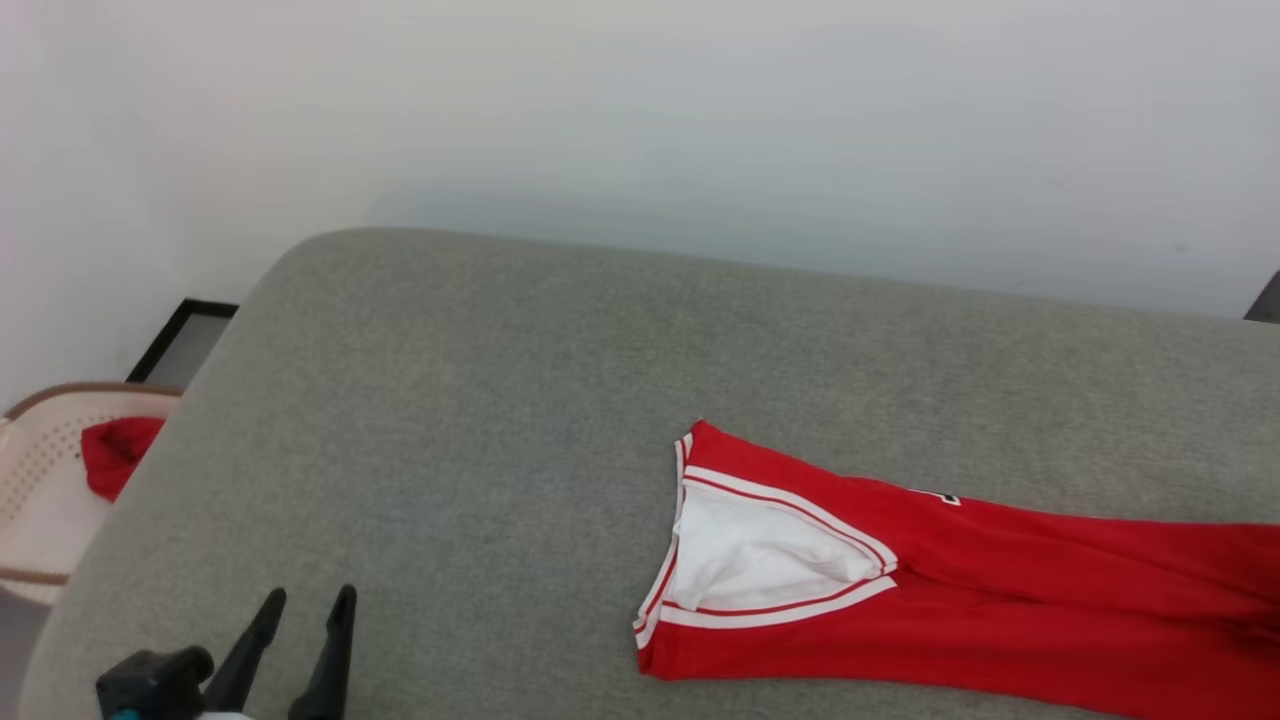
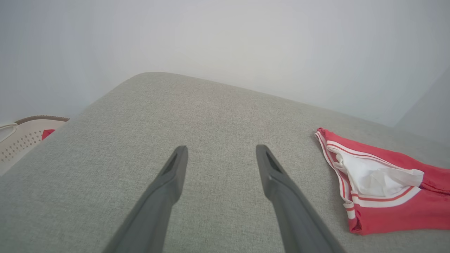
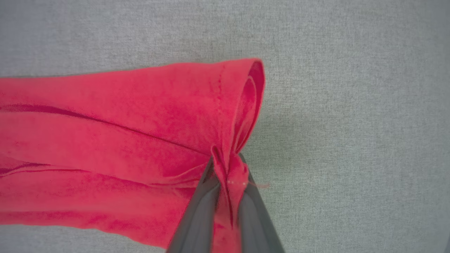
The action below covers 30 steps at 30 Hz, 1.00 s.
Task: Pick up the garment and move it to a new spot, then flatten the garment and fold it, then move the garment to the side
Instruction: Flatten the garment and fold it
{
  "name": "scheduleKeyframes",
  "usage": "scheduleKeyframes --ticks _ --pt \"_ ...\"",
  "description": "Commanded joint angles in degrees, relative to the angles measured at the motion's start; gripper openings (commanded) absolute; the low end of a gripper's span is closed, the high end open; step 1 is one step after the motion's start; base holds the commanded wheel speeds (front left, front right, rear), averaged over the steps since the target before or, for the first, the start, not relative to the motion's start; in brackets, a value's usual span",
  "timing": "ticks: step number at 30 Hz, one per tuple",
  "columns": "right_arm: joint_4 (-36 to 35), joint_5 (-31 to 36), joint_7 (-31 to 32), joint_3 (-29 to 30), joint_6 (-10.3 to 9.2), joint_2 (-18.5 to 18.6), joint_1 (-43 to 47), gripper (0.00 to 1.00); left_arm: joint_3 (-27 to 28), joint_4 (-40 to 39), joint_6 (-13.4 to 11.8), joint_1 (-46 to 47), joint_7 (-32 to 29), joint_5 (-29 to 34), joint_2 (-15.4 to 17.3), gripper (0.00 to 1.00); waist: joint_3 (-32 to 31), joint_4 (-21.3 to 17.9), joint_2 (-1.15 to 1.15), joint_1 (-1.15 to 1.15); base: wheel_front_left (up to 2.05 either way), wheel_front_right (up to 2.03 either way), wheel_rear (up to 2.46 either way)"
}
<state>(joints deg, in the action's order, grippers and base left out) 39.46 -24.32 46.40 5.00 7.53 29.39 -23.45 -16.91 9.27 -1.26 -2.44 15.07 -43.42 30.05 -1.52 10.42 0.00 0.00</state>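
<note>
Garment lies on the grey cushion — right gripper pinching its hem, left gripper spread wide.

One garment, one basket with another red cloth in it, one grey cushion, two grippers: left gripper, right gripper.

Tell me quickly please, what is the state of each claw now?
Left claw: open, holding nothing.
Right claw: closed on a bunched edge of the garment.
</note>
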Motion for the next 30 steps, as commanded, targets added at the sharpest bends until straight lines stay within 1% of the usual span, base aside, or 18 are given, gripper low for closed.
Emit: scheduleKeyframes --ticks 1,5,9,14,17,21,24,25,26,30 --pt "-0.3 -0.8 0.3 -0.7 -0.08 0.0 -0.7 0.00 0.2 -0.1 -0.3 -0.8 -0.1 -0.4 0.0 1.00 -0.6 -0.7 0.00 0.00 0.00 0.00 0.00" --pt "-3.0 -4.9 1.8 -2.3 -0.07 -1.9 -1.6 0.00 0.7 -0.2 -0.7 -1.8 0.0 -0.4 -0.2 1.00 -1.5 -1.5 0.00 0.00 0.00 0.00 0.00" --pt "-7.8 -9.2 4.0 -4.1 -0.07 -4.1 -1.7 0.00 1.1 -0.3 -0.8 -2.5 0.0 -0.4 -0.5 1.00 -2.3 -2.0 0.00 0.00 0.00 0.00 0.00" --pt "-13.8 -11.9 6.0 -6.9 -0.07 -7.4 -1.0 0.00 0.9 -0.3 -0.5 -2.3 0.0 0.0 -1.1 1.00 -3.0 -1.6 0.00 0.00 0.00 0.00 0.00" --pt "-16.6 -12.5 6.7 -8.5 -0.07 -10.1 -0.6 0.00 0.4 0.0 -0.1 -1.6 0.0 0.0 -1.6 1.00 -3.2 -0.8 0.00 0.00 0.00 0.00 0.00" --pt "-19.0 -11.6 6.6 -11.2 -0.07 -13.9 -1.0 0.00 -0.4 0.6 0.3 -0.7 -0.2 0.3 -2.2 1.00 -3.3 0.6 0.00 0.00 0.00 0.00 0.00" --pt "-19.2 -11.2 6.0 -12.8 -0.07 -16.8 -1.7 0.00 -1.4 1.4 0.8 0.5 -0.3 0.7 -2.8 1.00 -3.2 2.1 0.00 0.00 0.00 0.00 0.00" --pt "-19.2 -11.2 6.0 -12.8 -0.07 -16.8 -1.7 0.00 -1.4 1.4 0.8 0.5 -0.3 0.7 -2.8 1.00 -3.2 2.1 0.00 0.00 0.00 0.00 0.00" --pt "-19.0 -11.2 5.7 -13.3 -0.07 -17.7 -2.0 0.00 -1.7 1.7 1.0 1.0 -0.4 0.7 -3.1 1.00 -3.2 2.6 0.00 0.00 0.00 0.00 0.00" --pt "-16.8 -9.4 3.4 -15.0 -0.07 -21.1 -3.2 0.00 -2.7 2.8 1.7 2.4 -0.7 0.9 -4.1 1.00 -2.9 4.4 0.00 0.00 0.00 0.00 0.00"
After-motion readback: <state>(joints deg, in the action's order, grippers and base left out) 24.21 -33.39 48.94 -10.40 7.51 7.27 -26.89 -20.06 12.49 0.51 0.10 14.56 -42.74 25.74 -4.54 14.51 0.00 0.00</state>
